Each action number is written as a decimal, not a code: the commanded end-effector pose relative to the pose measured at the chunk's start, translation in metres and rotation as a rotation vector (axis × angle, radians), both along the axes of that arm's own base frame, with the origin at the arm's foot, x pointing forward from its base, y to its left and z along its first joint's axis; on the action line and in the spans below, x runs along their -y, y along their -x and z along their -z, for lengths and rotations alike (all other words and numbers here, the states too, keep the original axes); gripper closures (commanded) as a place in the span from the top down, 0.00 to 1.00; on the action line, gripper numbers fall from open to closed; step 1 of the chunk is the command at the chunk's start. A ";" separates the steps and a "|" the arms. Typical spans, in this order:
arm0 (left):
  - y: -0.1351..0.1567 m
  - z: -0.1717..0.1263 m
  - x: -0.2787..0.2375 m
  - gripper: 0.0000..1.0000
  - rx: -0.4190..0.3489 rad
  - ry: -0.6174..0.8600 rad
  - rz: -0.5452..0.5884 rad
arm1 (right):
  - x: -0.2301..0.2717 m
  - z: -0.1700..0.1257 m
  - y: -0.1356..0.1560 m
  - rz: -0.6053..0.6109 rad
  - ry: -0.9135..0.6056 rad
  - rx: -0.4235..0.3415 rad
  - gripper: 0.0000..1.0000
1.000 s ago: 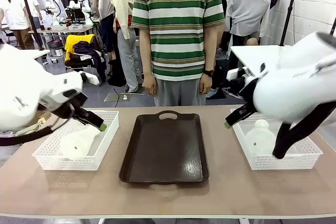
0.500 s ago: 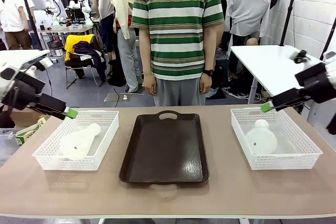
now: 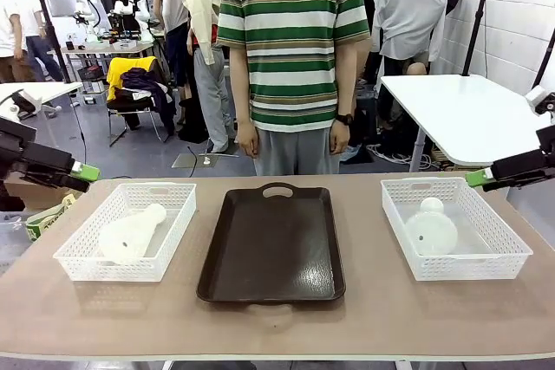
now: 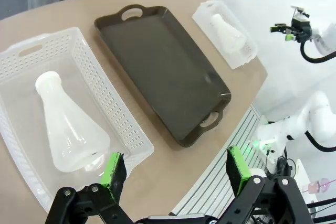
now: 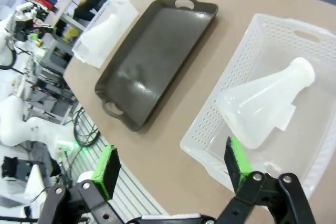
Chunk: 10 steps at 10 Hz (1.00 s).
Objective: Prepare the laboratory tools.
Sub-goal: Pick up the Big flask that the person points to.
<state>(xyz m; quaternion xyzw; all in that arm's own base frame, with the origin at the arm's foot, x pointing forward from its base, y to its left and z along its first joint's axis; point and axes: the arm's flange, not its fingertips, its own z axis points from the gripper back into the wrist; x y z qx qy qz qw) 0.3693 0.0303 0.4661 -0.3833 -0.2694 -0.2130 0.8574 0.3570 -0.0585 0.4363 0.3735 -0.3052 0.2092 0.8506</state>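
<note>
Lying on its side in the left basket [image 3: 113, 268], a white mesh one, the left flask [image 3: 130, 233] points its neck toward the far edge of the table [image 3: 277, 322]; it probably sits there to be within the left arm's reach. Between the baskets rests a dark brown tray [image 3: 270, 249], bare, likely the place where both flasks are meant to end up. Behind it a person [image 3: 293, 49] stands with arms down, taking no part. The right basket [image 3: 468, 266] holds the right flask [image 3: 431, 230], also on its side, close to the right arm. Beyond the table's left edge the left gripper [image 4: 175, 170] hangs with fingers spread wide, holding and touching nothing. Off the right edge the right gripper [image 5: 172, 167] hovers, equally wide apart and empty. Neither flask is lifted, so the work looks barely begun
</note>
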 end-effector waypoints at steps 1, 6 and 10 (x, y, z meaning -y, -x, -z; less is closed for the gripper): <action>-0.004 0.004 0.003 1.00 0.008 0.000 0.020 | -0.003 0.008 -0.008 -0.025 0.000 -0.007 1.00; -0.001 0.001 0.002 1.00 0.018 0.022 0.025 | -0.011 0.006 -0.009 -0.049 0.011 0.008 1.00; 0.001 0.001 0.005 1.00 -0.004 -0.004 0.022 | -0.016 0.004 -0.006 -0.039 0.028 -0.023 1.00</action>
